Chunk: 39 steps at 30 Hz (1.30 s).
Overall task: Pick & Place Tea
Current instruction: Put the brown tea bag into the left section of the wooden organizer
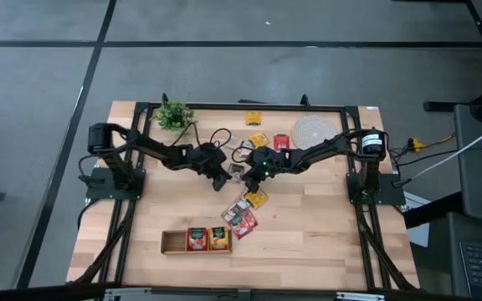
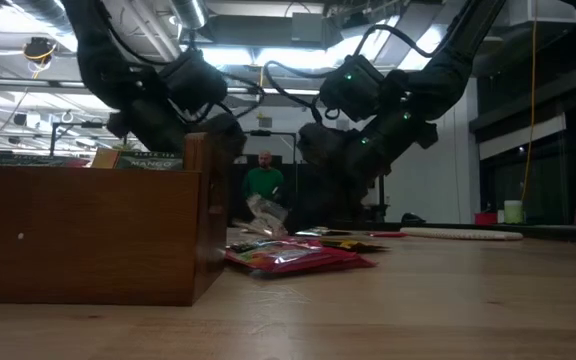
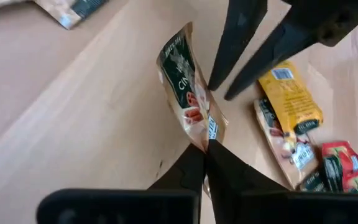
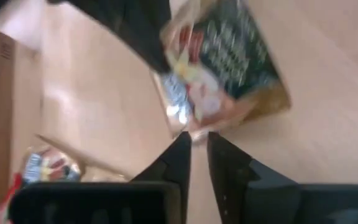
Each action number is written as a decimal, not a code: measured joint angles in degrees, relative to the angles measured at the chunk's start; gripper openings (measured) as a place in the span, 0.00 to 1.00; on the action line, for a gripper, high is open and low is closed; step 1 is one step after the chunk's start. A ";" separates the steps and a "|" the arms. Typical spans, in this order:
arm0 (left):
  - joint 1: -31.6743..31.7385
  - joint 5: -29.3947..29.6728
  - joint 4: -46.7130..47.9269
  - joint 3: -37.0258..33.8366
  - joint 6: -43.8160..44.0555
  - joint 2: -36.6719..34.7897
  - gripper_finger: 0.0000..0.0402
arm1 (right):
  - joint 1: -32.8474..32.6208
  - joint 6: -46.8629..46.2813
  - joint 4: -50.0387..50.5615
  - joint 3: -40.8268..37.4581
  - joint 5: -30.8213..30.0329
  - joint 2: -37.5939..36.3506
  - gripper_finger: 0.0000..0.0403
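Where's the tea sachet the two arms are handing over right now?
The sachet hangs mid-table, pinched by the left gripper beside the right gripper, above the loose sachets.

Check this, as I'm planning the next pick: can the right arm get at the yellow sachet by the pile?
Probably yes. The right gripper hovers with jaws apart close to the yellow sachet, which lies uncovered; the left gripper pinches another sachet right at those jaws' tips.

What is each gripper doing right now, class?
Left gripper: closed on a pale tea sachet, held above the table.
Right gripper: slightly parted at the same sachet's edge.
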<state>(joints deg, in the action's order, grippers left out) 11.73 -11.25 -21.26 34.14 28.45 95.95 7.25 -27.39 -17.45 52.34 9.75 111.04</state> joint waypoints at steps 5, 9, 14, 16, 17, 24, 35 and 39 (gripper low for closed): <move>-0.03 5.64 4.45 -2.06 -3.84 -7.58 0.01 | 0.00 -2.17 -5.01 0.00 4.16 0.00 0.25; -0.77 7.30 4.52 -4.81 -6.47 -14.81 0.01 | 0.01 -2.35 -10.94 0.04 5.11 -0.04 0.30; -2.25 10.19 4.87 -7.96 -7.90 -23.25 0.01 | 0.40 -2.35 -15.93 0.07 5.11 -0.04 0.31; -2.71 10.23 4.84 -8.96 -8.60 -26.02 0.01 | 0.79 -2.39 -17.63 0.07 4.94 -0.04 0.31; -2.83 10.19 4.92 -9.35 -8.64 -27.08 0.01 | 0.91 -2.37 -18.82 0.07 4.92 -0.04 0.31; -3.66 10.13 4.65 -9.42 -8.90 -29.69 0.01 | 1.22 -2.37 -26.56 0.07 4.92 -0.07 0.31; -3.65 11.24 4.72 -9.41 -9.32 -29.65 0.04 | 1.29 -2.15 -26.97 0.07 6.45 -0.07 0.03; -3.69 10.97 4.72 -9.44 -8.85 -29.63 0.04 | 1.27 -2.11 -26.01 0.11 6.44 -0.13 0.03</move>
<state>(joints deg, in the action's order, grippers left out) 8.03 -0.28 -16.53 24.71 19.60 66.32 8.51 -29.49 -43.46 52.45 16.19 110.91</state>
